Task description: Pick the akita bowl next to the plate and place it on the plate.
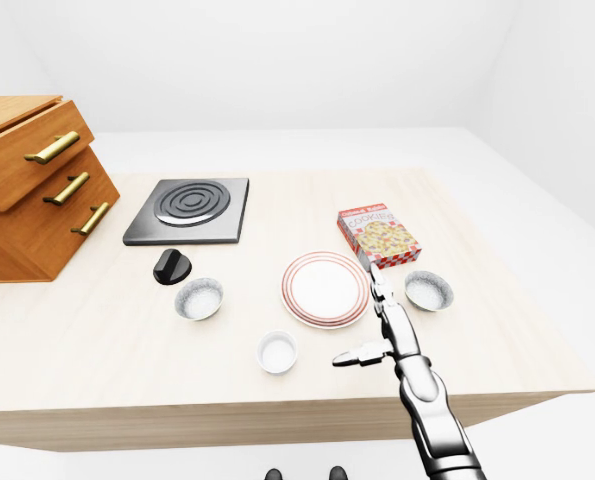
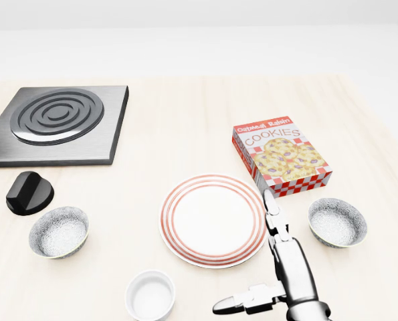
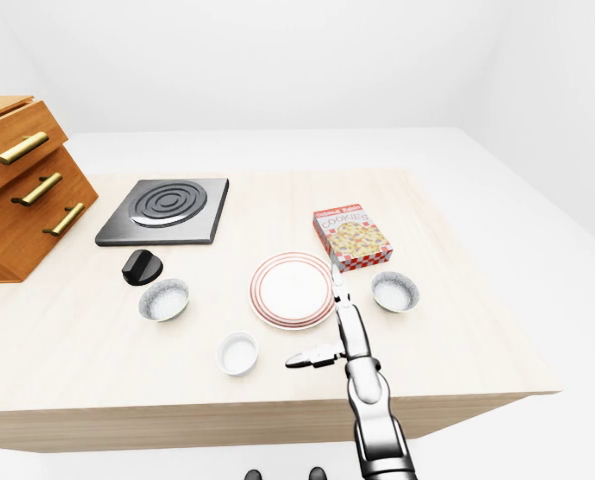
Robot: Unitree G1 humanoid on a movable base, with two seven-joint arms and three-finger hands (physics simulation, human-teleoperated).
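In the head view, the right hand [image 2: 269,261] hovers with fingers spread wide, holding nothing. The speckled akita bowl [image 2: 337,222] sits just right of it, apart, beside the red-striped plate [image 2: 213,219]. Beyond lies a cookie box [image 2: 281,155].

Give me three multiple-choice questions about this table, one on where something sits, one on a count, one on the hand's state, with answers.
1. In the head view, where is the cookie box relative to the plate?
A. upper right
B. lower left
C. on it

2. How many speckled bowls are there?
A. one
B. two
C. four

3. The right hand is:
A. shut on a bowl
B. open, holding nothing
C. resting on the stove

Answers: 1 A, the box lies above and right of the plate. 2 B, the left bowl and right bowl flank the plate. 3 B, its fingers are spread, gripping nothing.
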